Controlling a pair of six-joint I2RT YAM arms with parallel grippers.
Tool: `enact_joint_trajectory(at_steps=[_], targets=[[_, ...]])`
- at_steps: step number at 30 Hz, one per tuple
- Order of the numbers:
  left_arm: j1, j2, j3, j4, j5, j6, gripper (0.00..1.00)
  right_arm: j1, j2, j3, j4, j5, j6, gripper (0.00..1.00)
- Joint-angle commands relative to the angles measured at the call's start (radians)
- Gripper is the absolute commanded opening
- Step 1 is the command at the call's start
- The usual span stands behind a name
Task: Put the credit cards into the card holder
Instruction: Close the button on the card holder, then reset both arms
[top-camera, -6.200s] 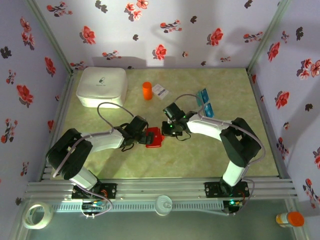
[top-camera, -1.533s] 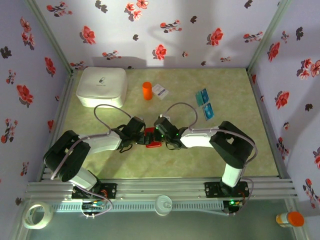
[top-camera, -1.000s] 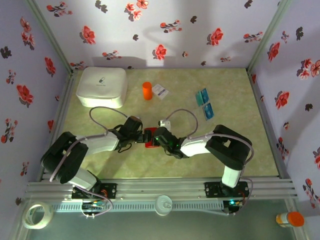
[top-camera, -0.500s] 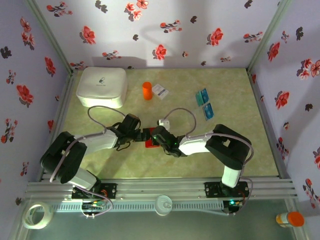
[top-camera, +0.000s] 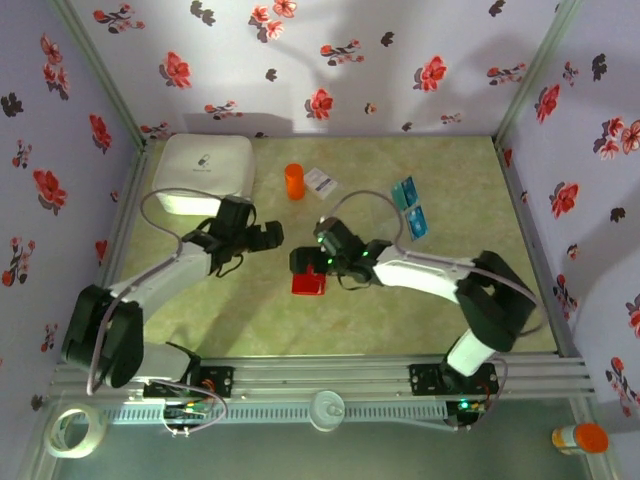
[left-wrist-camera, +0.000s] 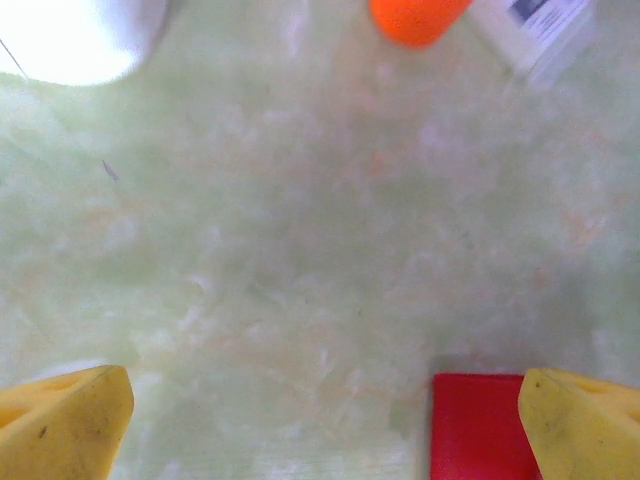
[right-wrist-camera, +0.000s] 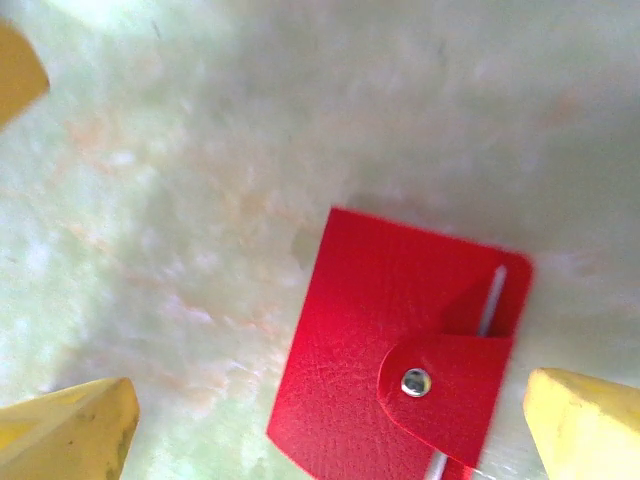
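**mk_77:** quick q, where's the card holder (top-camera: 308, 283) rn, and what are the claws doing?

**servo_dan:** It's lying flat on the table (top-camera: 200, 310), roughly mid-table. On the right wrist cam it's (right-wrist-camera: 400, 370) folded shut, w/ the tab down and a silver snap (right-wrist-camera: 416, 381) on it. There's a thin pale sliver along the flap edge, can't tell what that is.

**mk_77:** and the claws?

**servo_dan:** The right claw (top-camera: 303, 262) is just past the holder's far edge. Its yellow fingers (right-wrist-camera: 70, 430) are spread wide, w/ nothing pinched and no contact w/ the red afaict. The left claw (top-camera: 268, 236) is up and to the left of the holder, also spread wide and empty. On its own cam the holder (left-wrist-camera: 478, 425) sits just inside the right-hand finger (left-wrist-camera: 585, 420).

**mk_77:** cards?

**servo_dan:** The credit cards (top-camera: 404, 192) are well apart from the holder, far-right of it, in two small blue/teal lots on the table. Other stuff, all beyond the holder: an orange cylinder (top-camera: 294, 181), a paper card (top-camera: 320, 181) just right of that, and a white box (top-camera: 203, 172) off to the far left.
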Motion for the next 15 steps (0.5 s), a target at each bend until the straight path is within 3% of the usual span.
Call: enact_joint_trajectory(at_steps=[1, 6, 9, 15], targets=[[0.033, -0.082, 0.025, -0.07, -0.035, 0.064, 1.0, -0.07, -0.144, 0.042, -0.138, -0.011, -0.057, 0.99], [0.078, -0.205, -0.009, -0.057, -0.154, 0.115, 1.0, -0.192, -0.347, 0.004, -0.291, 0.169, -0.123, 0.99], [0.107, -0.287, -0.089, 0.043, -0.227, 0.17, 1.0, -0.315, -0.446, -0.049, -0.344, 0.264, -0.14, 0.99], [0.196, -0.4, -0.27, 0.302, -0.28, 0.334, 1.0, -0.586, -0.561, -0.23, -0.24, 0.412, -0.153, 0.99]])
